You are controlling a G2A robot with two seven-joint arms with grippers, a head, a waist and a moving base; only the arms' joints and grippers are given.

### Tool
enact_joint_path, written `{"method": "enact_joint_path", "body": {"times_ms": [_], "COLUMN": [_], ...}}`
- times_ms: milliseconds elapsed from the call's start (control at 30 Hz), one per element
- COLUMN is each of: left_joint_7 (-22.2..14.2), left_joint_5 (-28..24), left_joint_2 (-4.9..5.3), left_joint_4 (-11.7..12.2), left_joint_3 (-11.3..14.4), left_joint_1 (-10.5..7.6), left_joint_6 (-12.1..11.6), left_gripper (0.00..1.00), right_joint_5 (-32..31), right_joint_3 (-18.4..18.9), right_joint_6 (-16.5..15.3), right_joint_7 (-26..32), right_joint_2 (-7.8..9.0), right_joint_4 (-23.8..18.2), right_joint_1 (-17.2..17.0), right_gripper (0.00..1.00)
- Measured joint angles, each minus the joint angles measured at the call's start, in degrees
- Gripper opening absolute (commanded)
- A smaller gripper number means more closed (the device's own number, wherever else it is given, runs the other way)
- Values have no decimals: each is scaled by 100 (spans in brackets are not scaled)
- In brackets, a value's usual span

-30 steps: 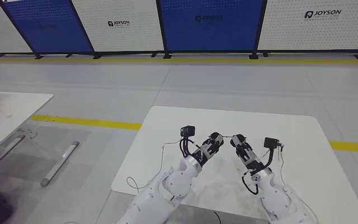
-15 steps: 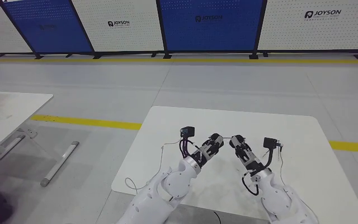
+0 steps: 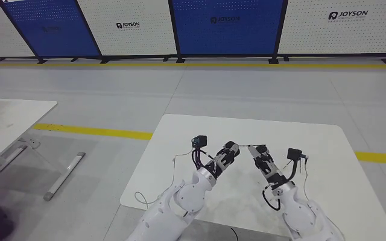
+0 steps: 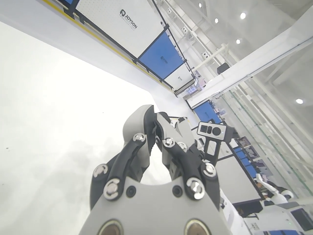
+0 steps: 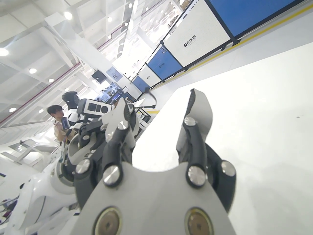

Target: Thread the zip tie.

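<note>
The thin dark zip tie (image 3: 247, 146) sits just above the white desk (image 3: 313, 135), bridging the gap between the two grippers. The left gripper (image 4: 154, 121) has its jaws clamped together on one end. The other end reaches the right gripper (image 5: 160, 99), whose jaws stand wide apart.

Over the surface (image 3: 313, 138), the left pincer (image 3: 233, 146) sits at nine o'clock of the right pincer (image 3: 254, 148); the zip tie (image 5: 154, 99) lies between them.

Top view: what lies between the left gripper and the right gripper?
A thin black zip tie bridges the gap from left gripper to right gripper, as the top view shows.
</note>
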Motion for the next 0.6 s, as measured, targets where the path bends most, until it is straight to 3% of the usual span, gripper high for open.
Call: {"method": "enact_joint_path", "body": {"times_ms": [67, 133, 167, 233, 333, 600], "left_joint_7": [89, -11, -123, -475, -616, -619], "left_joint_5": [-319, -654, -825, -1255, -1410, -1426], "left_joint_2": [-12, -13, -10, 4, 12, 7], "left_joint_4": [-39, -72, -86, -98, -95, -97], "left_joint_3": [-81, -159, -192, -299, -353, -340], "left_joint_1": [31, 57, 68, 67, 56, 63], "left_joint_6": [-73, -155, -178, -182, -155, -162], "left_gripper": [0, 0, 0, 0, 0, 0], "right_joint_5": [-114, -201, -249, -427, -752, -761], "right_joint_3": [58, 124, 150, 180, 191, 190], "right_joint_6": [0, 48, 105, 301, 636, 636], "right_joint_7": [-111, -231, -295, -386, -458, -449], "right_joint_2": [10, 12, 11, 6, 3, 2], "right_joint_4": [15, 52, 59, 46, -25, -35], "right_joint_1": [-53, -90, -99, -111, -122, -125], "right_gripper": [73, 95, 100, 100, 100, 100]}}
